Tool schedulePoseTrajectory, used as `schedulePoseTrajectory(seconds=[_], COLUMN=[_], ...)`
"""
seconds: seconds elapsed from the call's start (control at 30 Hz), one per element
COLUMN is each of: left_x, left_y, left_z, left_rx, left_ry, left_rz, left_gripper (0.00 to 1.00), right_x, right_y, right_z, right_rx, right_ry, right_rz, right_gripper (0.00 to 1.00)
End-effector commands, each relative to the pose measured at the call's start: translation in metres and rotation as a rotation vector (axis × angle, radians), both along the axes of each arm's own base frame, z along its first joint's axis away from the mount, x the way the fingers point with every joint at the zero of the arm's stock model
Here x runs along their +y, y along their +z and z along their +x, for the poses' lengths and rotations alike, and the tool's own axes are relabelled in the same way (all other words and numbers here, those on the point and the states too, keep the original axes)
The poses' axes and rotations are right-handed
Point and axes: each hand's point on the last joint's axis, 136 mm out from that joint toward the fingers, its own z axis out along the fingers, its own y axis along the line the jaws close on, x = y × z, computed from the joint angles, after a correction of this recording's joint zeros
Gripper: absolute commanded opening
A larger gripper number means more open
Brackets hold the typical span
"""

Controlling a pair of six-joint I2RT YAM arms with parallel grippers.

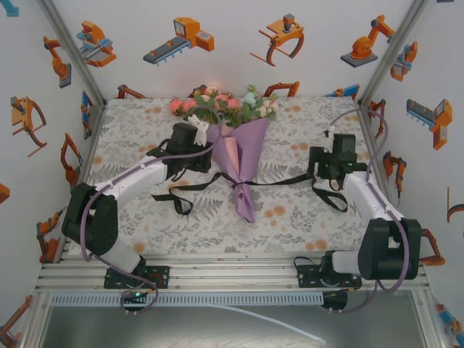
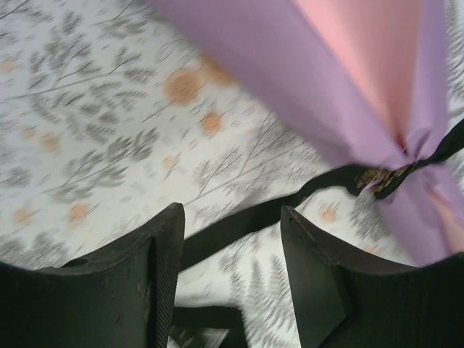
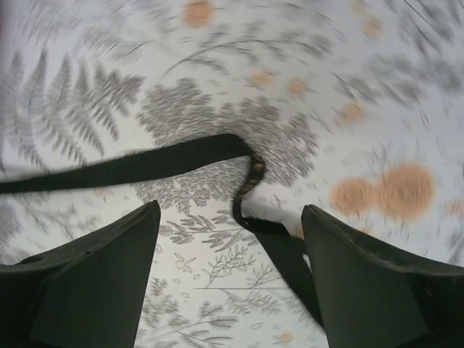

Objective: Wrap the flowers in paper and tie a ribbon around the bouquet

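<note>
one bouquet (image 1: 239, 156) of pink and cream flowers in a lilac paper cone lies mid floral-print table (image 1: 145, 210), blooms toward the far edge. one limp black fabric ribbon (image 1: 283, 180) girds its neck (tails trailing sideways). the paper likely crushes easily, so grasp the tails. left gripper (image 2: 232, 217) and right gripper (image 3: 230, 210) stand unclenched, empty.

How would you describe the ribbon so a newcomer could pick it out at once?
On the floral-print table lies a bouquet in a purple paper cone. The ribbon is tied around the cone's narrow lower part, its ends trailing left and right over the table. Unlike the cone, it is thin, black and limp.
</note>
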Motion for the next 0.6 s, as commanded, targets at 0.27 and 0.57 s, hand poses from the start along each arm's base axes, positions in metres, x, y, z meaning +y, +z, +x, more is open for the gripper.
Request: schedulePoseTrajectory(seconds=[0.27,0.57], left_x=[0.054,0.055], left_y=[-0.013,-0.028], left_z=[-0.054,-0.053], left_rx=[0.235,0.218], left_ry=[-0.200,-0.216], left_rz=[0.072,0.025], left_gripper=[0.72,0.77], right_x=[0.130,0.140], right_y=[-0.063,-0.090], right_z=[-0.040,-0.027], right_rx=[0.154,0.169], right_ry=[1.023,1.056], right_rz=[-0.147,-0.181], right_gripper=[0.66,0.41])
